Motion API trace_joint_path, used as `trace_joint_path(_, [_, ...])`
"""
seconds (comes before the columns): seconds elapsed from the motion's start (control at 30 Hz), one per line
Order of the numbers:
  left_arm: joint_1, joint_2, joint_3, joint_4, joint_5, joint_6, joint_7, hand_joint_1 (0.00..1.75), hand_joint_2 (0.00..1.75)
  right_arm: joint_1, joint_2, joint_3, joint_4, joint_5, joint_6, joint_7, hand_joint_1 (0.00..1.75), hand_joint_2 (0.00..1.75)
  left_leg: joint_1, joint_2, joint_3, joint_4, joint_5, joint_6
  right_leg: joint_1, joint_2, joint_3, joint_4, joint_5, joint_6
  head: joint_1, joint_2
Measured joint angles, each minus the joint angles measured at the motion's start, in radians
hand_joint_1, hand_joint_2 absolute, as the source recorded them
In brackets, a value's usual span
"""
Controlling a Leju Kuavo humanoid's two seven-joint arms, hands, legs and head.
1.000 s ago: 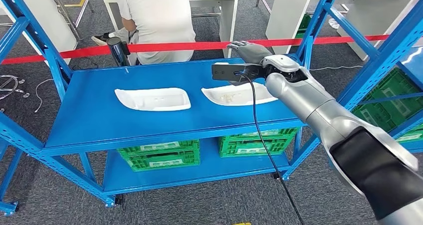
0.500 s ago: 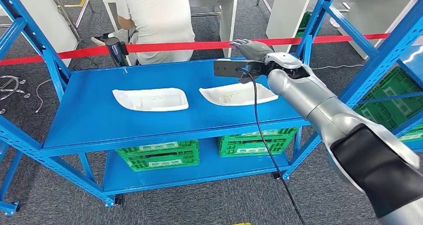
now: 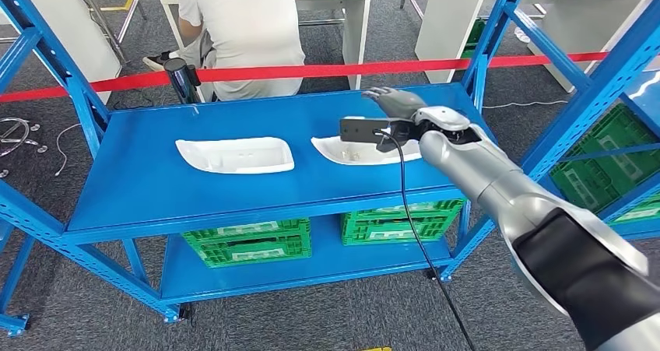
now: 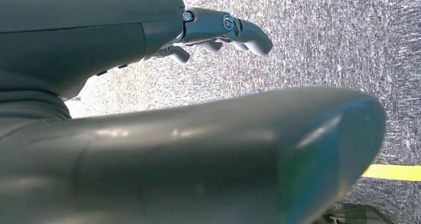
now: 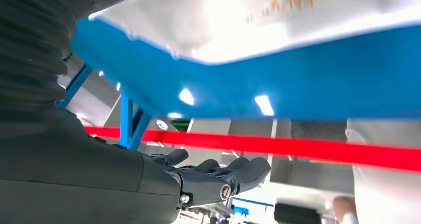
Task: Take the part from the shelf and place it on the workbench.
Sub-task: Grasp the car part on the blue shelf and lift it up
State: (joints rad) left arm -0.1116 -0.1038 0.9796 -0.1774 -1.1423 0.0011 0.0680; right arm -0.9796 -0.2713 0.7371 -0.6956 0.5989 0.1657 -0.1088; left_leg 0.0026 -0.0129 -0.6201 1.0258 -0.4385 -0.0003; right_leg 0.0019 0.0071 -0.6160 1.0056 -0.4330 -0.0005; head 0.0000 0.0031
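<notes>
The right hand [image 3: 393, 106] hovers with its fingers [image 5: 233, 172] spread and empty just beyond the nearer white part [image 3: 366, 150] on the blue shelf [image 3: 148, 187] (another lies well aside), so it should lower and close around the rim squarely.

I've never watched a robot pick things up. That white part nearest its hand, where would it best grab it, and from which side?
Probably the right end of the right part, coming from above. It lies flat like a shallow dish with a thin raised rim, so fingers can hook over that rim. The right hand hovers over that end, open, while the left part lies farther off on the shelf.
</notes>
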Motion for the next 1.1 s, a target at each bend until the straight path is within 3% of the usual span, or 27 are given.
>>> trace_joint_path(0.4, [0.011, 0.0, 0.0, 0.0, 0.0, 0.003, -0.002, 0.0, 0.0, 0.168, -0.119, 0.005, -0.225, -0.013, -0.014, 0.046, 0.0, 1.75, 0.0, 0.001, 0.0, 0.0, -0.002, 0.0, 0.0, 0.0, 0.0, 0.0, -0.002, 0.0, 0.0, 0.0])
trace_joint_path(0.73, [0.011, 0.0, 0.004, 0.0, 0.009, 0.005, -0.011, 0.0, 0.0, 0.174, -0.127, 0.023, -0.221, -0.006, -0.005, 0.052, 0.0, 1.75, 0.0, 0.0, 0.0, 0.0, -0.002, -0.001, 0.0, 0.0, 0.0, 0.001, -0.002, 0.0, 0.0, 0.0])
trace_joint_path(1.1, [0.016, 0.0, 0.008, 0.0, 0.01, 0.008, -0.008, 0.0, 0.0, 0.153, -0.118, 0.041, -0.062, 0.014, -0.079, 0.05, 0.0, 1.75, 0.0, -0.001, 0.0, 0.0, -0.002, 0.0, 0.0, -0.001, 0.0, 0.001, -0.002, 0.0, 0.0, 0.0])
